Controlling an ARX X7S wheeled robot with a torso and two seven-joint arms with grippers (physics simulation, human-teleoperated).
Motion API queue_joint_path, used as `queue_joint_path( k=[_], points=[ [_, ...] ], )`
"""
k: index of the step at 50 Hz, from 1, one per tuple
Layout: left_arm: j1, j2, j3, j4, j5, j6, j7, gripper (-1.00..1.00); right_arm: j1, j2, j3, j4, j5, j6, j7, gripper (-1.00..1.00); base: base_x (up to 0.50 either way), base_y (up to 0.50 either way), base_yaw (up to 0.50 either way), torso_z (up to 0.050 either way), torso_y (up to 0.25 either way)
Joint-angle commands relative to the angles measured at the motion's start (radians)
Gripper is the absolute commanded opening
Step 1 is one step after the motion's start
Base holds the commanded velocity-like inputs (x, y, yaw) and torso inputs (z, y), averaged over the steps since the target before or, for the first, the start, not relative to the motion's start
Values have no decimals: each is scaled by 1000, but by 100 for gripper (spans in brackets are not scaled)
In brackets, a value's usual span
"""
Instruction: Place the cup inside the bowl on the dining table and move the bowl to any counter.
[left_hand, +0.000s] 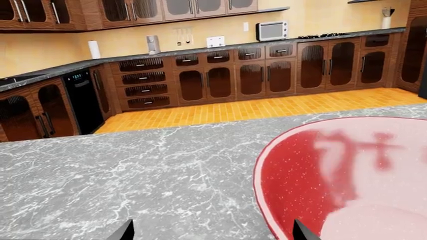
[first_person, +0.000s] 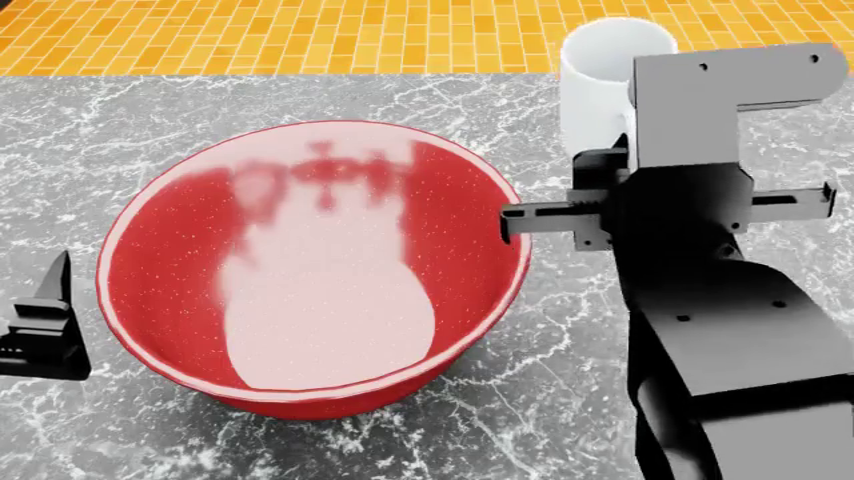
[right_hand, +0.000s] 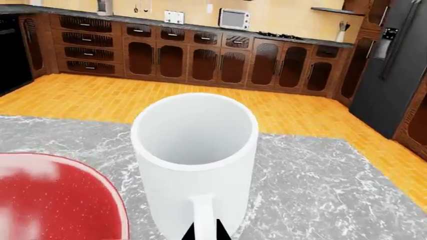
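1. Surface: light grey, white-veined marble dining table top (first_person: 561, 390). It carries both task objects. Its far edge meets an orange brick-pattern floor (first_person: 267, 35).
2. Room, left wrist view: black marble counter with white veins (left_hand: 200, 50) runs along the far wall over reddish-brown wood cabinets (left_hand: 220, 80) with dark glazed doors. On the counter stand a white toaster oven (left_hand: 271, 31) and a white paper-towel roll (left_hand: 94, 49). A black dishwasher front (left_hand: 83, 100) sits under the counter's near corner run.
3. Room, right wrist view: a dark grey refrigerator (right_hand: 390, 70) stands at the end of the cabinet run.
4. Large glossy red speckled bowl with thin pale rim (first_person: 160, 300) sits upright on the table, nothing visible inside.
5. Small plain white cylindrical cup (first_person: 594, 70) stands upright on the table beyond the bowl's right side, apart from the rim. It is not in the bowl.
6. Right gripper (right_hand: 205, 234): the arm reaches forward past the bowl's right rim. In the right wrist view the dark tips meet on the cup's loop handle (right_hand: 203, 212), which faces the camera; jaws read as clamped on the handle.
7. Left gripper (left_hand: 212, 231): low beside the bowl's left rim. Jaws apart, with bare marble and the bowl's rim edge between the tips. Holding nothing.
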Motion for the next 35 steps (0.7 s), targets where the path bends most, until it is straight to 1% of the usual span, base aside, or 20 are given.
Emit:
queue_joint_path(
  k=[1, 9, 12, 16, 26, 35],
  points=[
    [-7, 6, 5, -6, 13, 7, 4, 100, 190, -35, -34, -9, 69, 108, -74, -100, 0, 0, 0, 0, 0],
    [-3, 8, 15, -20, 19, 24, -3, 100, 229, -90, -67, 11, 130, 129, -126, -100, 0, 0, 0, 0, 0],
    [2, 15, 21, -32, 22, 38, -6, 100, 208, -129, -112, 74, 152, 103, -160, -100, 0, 0, 0, 0, 0],
    [-2, 5, 9, -22, 14, 26, -2, 100, 178, -163, -127, 82, 182, 103, -174, -100, 0, 0, 0, 0, 0],
    [-5, 2, 9, -9, 12, 17, -9, 100, 141, -189, -117, 109, 228, 105, -168, -100, 0, 0, 0, 0, 1],
    [-5, 7, 23, -20, 17, 26, -18, 100, 133, -198, -98, 66, 276, 174, -126, -100, 0, 0, 0, 0, 0]
  ],
)
